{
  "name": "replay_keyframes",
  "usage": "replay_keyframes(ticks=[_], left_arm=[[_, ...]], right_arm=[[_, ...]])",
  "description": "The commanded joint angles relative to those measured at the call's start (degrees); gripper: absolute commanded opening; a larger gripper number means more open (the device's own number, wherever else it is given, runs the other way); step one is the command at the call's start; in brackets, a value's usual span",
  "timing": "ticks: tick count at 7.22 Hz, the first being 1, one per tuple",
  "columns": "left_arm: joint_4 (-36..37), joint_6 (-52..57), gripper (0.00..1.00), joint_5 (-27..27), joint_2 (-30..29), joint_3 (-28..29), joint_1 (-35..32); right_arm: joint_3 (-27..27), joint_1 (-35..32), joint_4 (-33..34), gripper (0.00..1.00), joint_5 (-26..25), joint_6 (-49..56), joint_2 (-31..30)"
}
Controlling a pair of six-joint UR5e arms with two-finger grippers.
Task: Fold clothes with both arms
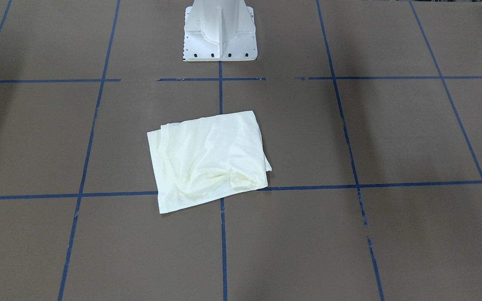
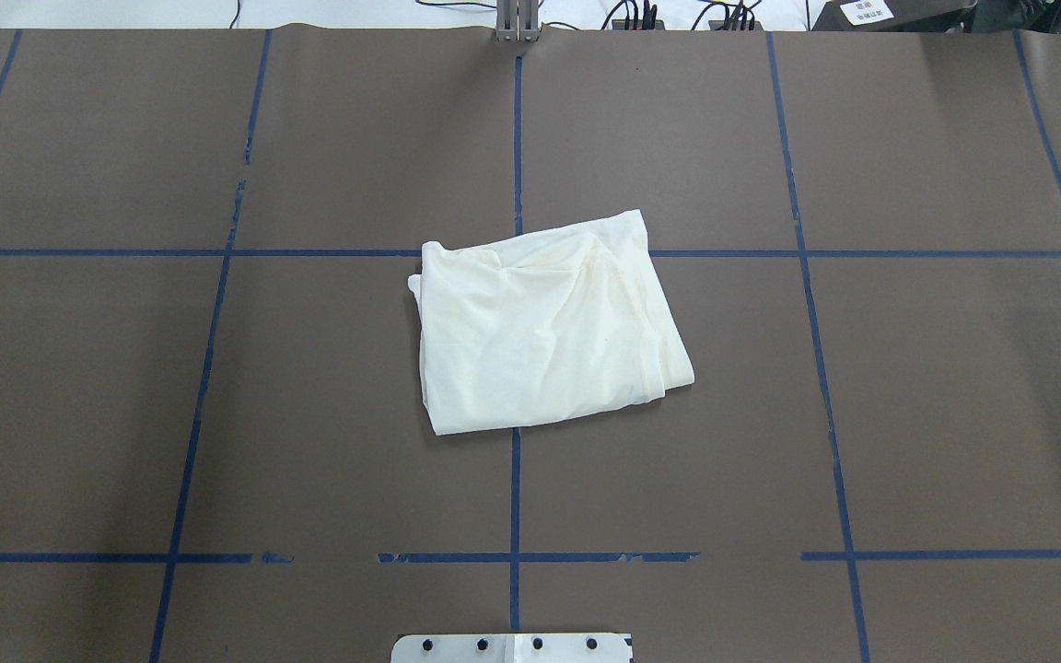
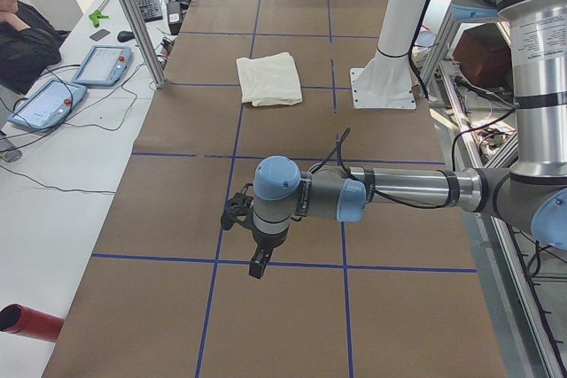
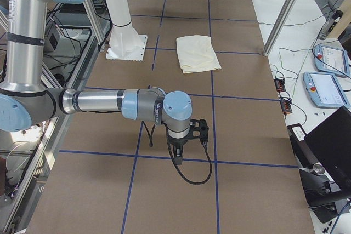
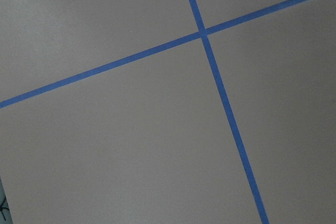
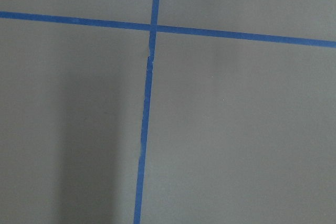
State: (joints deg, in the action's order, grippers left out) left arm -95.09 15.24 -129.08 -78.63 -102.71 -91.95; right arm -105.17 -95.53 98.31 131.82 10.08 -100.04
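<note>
One cream shirt [image 2: 544, 331] lies folded, plain side up, at centre of surface [image 2: 217, 414]. Left gripper [image 3: 257, 265], right gripper [image 4: 176, 150] hang near opposite ends, well apart from it; finger spread: cannot tell. Folding seems finished; only rumpled corner might need smoothing.

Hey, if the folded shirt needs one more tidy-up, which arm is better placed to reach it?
Right, only slightly. The left gripper and right gripper both hang far from the shirt, on opposite sides, but more of the shirt lies on the robot's right of the centre tape line.
</note>
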Motion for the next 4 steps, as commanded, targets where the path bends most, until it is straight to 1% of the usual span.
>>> replay_keyframes(ticks=[1, 3, 4], left_arm=[[5.3, -4.6, 1.0, -4.6, 0.1, -0.3, -0.1], [5.6, -5.2, 1.0, -5.3, 0.1, -0.9, 0.0], [5.1, -4.8, 1.0, -5.5, 0.1, -0.9, 0.0]], right_arm=[[0.1, 0.1, 0.1, 1.0, -0.1, -0.2, 0.0], [0.1, 0.1, 0.5, 1.0, -0.2, -0.3, 0.0], [0.1, 0.4, 0.7, 1.0, -1.4, -0.4, 0.0]])
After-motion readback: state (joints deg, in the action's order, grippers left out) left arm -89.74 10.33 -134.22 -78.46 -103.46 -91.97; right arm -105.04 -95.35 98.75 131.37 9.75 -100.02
